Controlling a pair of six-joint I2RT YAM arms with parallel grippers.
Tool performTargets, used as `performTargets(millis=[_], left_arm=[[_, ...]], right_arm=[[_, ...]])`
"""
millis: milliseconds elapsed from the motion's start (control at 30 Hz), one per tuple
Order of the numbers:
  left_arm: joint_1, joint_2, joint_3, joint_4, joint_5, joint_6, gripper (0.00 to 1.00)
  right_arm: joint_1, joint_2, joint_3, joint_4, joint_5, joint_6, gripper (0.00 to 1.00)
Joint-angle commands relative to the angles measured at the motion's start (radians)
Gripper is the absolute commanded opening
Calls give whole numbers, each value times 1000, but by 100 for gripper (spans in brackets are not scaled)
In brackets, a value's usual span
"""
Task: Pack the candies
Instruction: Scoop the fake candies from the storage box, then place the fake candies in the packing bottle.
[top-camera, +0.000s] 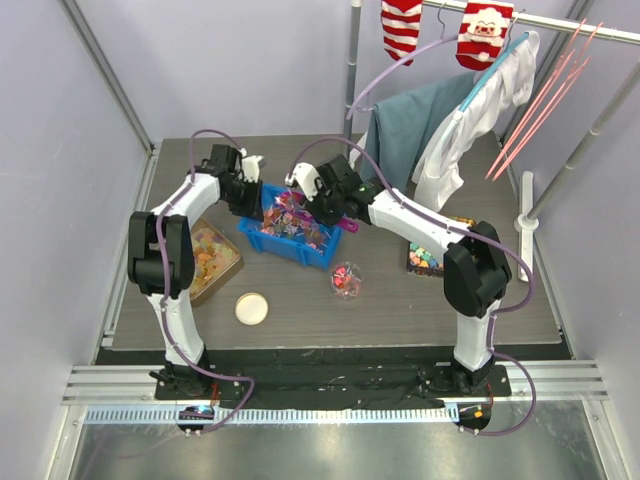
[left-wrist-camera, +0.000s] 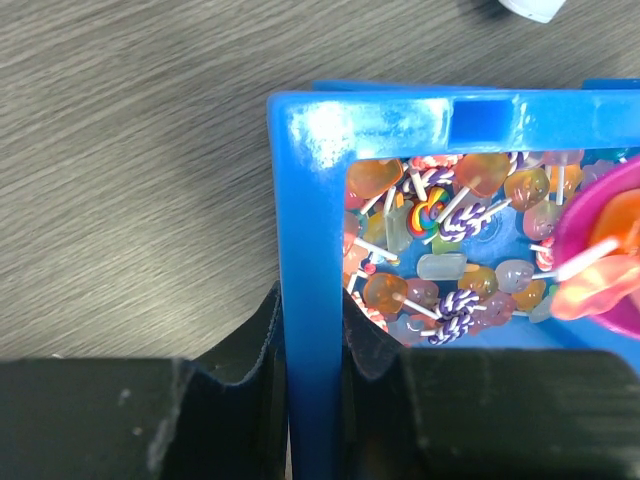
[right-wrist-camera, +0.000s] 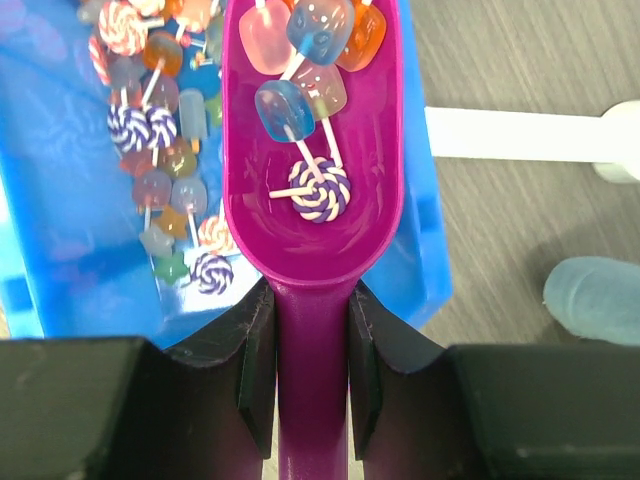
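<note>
Two grips: left fingers (left-wrist-camera: 252, 345) pinch the wall of the blue bin (left-wrist-camera: 310, 230); right fingers (right-wrist-camera: 257, 350) clasp the scoop (right-wrist-camera: 312, 255) by its handle, candies (right-wrist-camera: 318, 190) just ahead.

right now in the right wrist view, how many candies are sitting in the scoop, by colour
purple-and-white swirl lollipop: 1
blue candies: 2
pink candies: 2
orange candy: 1
total: 6 in view in the scoop; its tip runs past the top edge, so more could be hidden there
</note>
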Motion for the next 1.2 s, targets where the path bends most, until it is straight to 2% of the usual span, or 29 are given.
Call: performTargets(millis=[0, 367, 700, 933, 1167], left_arm=[[24, -9, 60, 6, 102, -28, 0], [55, 11, 60, 6, 100, -28, 0], [70, 24, 66, -4, 82, -26, 0], [84, 27, 58, -6, 76, -19, 0], [95, 25, 66, -12, 73, -14, 0]], right_arm=[[-18, -99, -35, 65, -26, 9, 1], [-118, -259, -153, 57, -267, 9, 1], [-143, -409, -236, 19, -327, -39, 1], [-144, -526, -283, -134, -313, -131, 1], [-143, -593, -313, -381, -272, -232, 1]])
